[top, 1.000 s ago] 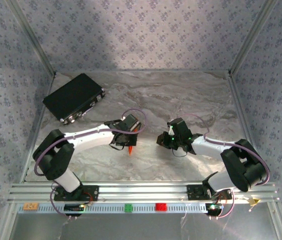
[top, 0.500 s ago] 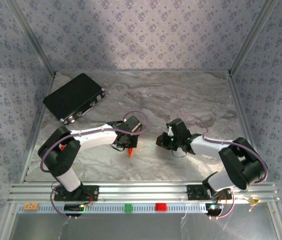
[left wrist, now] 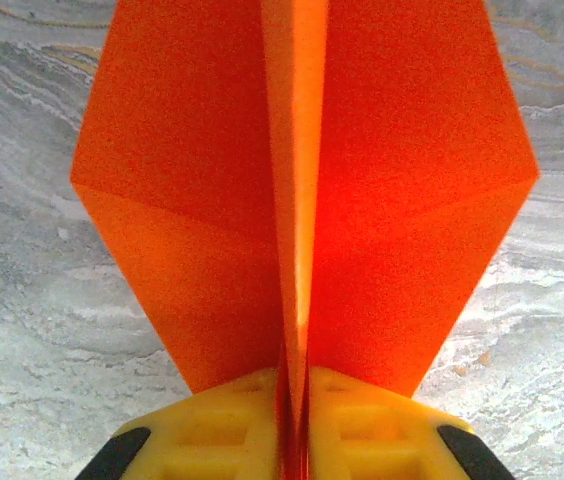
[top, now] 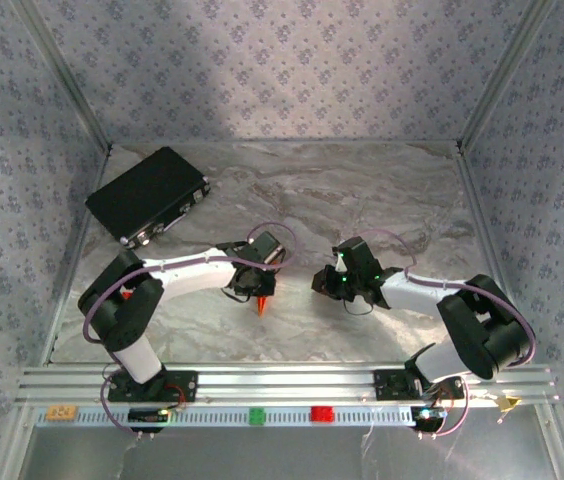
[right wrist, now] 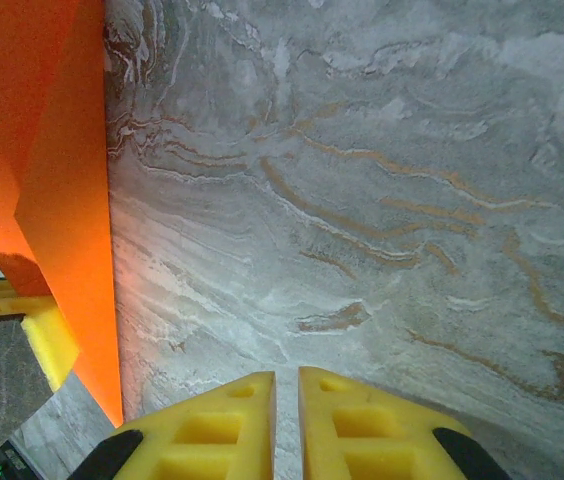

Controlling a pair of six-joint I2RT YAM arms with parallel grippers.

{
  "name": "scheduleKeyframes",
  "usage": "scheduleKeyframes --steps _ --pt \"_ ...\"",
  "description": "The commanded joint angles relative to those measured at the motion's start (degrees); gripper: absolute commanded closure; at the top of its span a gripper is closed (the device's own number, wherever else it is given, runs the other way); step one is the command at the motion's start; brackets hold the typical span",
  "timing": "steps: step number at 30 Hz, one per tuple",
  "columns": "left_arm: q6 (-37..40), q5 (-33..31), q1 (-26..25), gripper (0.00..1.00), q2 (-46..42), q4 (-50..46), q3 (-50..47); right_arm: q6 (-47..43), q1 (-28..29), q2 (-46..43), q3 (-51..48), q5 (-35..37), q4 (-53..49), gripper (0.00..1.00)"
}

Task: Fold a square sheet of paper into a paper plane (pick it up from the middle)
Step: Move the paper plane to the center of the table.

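A grey, marble-veined surface (top: pixel 362 190) is enclosed by walls (top: pixel 282 60) papered in a small, pale repeating pattern, and bare metal posts (top: pixel 62 80) are set slanting up from its far corners. A black rectangular case (top: pixel 148 196) is laid at an angle in the far left corner of the surface. Along the near edge a ribbed metal rail (top: pixel 292 385) is mounted, and on the strip in front of it a tan block (top: pixel 60 411), a green block (top: pixel 257 415) and a red block (top: pixel 321 414) are spaced apart. The left tool (left wrist: pixel 295 420) is closed on the paper plane (left wrist: pixel 382 200), which is pinched at its centre crease between the yellow fingers (left wrist: pixel 212 440), with the two orange wings spread to either side of the fold. From above, the plane is found near the middle of the surface, a little left of centre, its tip pointed toward the near edge. Whether the surface is touched by it cannot be told. The right tool (right wrist: pixel 286 400) is held near it on the right, apart from it, and is drawn together to a thin slit with nothing gripped.
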Motion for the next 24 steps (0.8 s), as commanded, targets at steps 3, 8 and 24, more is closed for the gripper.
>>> scheduleKeyframes --steps 3,8,24 --pt "0.57 0.39 -0.55 0.86 1.27 -1.14 1.69 -0.53 0.36 0.82 1.08 -0.56 0.36 0.85" --pt "0.77 0.41 -0.68 0.86 1.66 -0.79 1.55 -0.41 0.45 0.82 1.15 -0.54 0.48 0.84" --pt "0.03 -1.74 -1.59 0.81 4.37 -1.16 1.16 -0.48 0.47 1.23 1.47 -0.71 0.36 0.84"
